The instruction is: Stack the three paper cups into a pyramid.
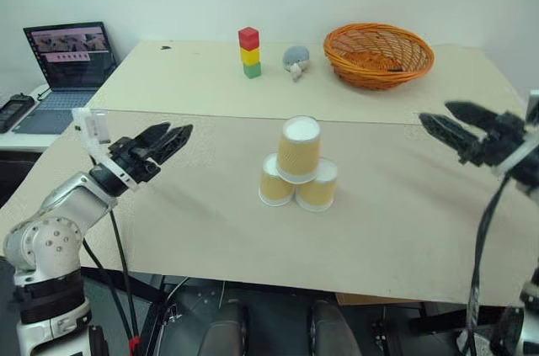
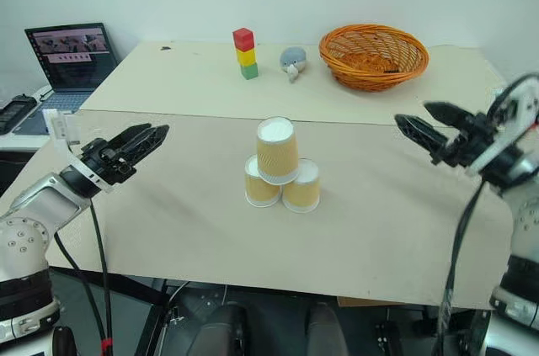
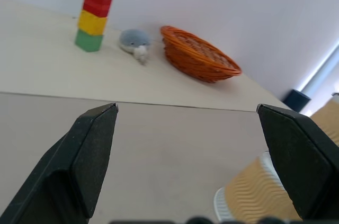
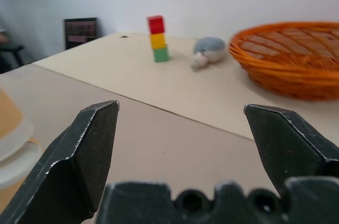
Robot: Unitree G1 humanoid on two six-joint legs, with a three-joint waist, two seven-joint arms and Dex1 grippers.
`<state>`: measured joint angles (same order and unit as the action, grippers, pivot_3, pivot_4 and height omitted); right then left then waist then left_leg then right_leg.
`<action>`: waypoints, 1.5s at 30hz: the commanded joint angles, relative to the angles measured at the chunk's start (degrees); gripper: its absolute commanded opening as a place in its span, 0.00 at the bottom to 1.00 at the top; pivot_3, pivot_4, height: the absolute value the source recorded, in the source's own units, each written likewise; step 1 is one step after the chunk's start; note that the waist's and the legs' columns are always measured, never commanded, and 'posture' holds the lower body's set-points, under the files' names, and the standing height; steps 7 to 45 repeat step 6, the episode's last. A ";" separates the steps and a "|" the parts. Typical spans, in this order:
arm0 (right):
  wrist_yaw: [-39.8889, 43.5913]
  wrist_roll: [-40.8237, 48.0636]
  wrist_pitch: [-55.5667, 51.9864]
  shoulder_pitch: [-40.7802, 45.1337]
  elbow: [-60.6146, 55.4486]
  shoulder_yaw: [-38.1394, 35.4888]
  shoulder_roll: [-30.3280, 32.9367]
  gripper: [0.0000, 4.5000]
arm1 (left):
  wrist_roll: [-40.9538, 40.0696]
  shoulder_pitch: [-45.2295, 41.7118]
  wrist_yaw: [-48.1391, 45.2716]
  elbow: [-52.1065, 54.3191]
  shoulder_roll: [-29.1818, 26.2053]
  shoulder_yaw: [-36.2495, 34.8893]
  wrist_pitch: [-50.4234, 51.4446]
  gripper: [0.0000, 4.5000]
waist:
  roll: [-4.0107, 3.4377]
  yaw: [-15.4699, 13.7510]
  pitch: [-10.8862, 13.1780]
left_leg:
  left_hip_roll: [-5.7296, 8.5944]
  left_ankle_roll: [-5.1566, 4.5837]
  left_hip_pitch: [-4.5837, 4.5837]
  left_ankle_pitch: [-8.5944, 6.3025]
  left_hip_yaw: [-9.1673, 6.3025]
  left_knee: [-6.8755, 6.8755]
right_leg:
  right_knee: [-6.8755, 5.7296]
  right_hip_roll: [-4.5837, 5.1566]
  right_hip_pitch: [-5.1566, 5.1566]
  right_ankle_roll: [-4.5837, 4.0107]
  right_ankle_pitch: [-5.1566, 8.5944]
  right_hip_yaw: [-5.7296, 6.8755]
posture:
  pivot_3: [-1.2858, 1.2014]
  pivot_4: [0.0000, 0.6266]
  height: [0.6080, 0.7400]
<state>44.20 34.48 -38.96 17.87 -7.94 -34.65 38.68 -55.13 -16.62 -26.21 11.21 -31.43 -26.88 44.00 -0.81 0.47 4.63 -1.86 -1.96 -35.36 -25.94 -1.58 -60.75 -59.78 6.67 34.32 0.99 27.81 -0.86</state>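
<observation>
- Three paper cups: pyramid at the bench centre, upside down, two below, one atop.
- Left fingers: spread wide, empty, left of the cups.
- Right fingers: spread wide, empty, right of the cups.

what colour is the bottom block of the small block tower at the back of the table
Green, on the red-yellow-green block tower; clearest in the left wrist view.
</observation>
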 commanded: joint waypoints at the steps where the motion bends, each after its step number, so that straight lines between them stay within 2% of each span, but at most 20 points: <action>1: -6.44 -0.51 2.99 -3.21 -6.80 -2.72 -1.75 0.98 | 4.58 0.90 4.41 -1.87 1.85 -0.74 -3.94 1.00 | 0.00 0.00 0.00 | -0.01 0.00 0.01 0.00 0.00 0.00 | 0.01 -0.05 -0.01 0.00 0.00 -0.01 | 0.52 0.24 0.16; 6: -14.66 -0.40 3.48 -5.33 -8.93 -1.93 -6.71 0.98 | 11.10 1.55 6.20 -7.85 3.76 2.01 -7.05 1.00 | 0.02 0.29 -0.05 | -0.09 0.00 0.04 0.00 0.01 0.00 | 0.04 -0.20 -0.03 0.01 0.00 0.01 | 0.52 0.24 0.16; 45: -14.66 -0.40 3.48 -5.33 -8.93 -1.93 -6.71 0.98 | 11.10 1.55 6.20 -7.85 3.76 2.01 -7.05 1.00 | 0.02 0.29 -0.05 | -0.09 0.00 0.04 0.00 0.01 0.00 | 0.04 -0.20 -0.03 0.01 0.00 0.01 | 0.52 0.24 0.16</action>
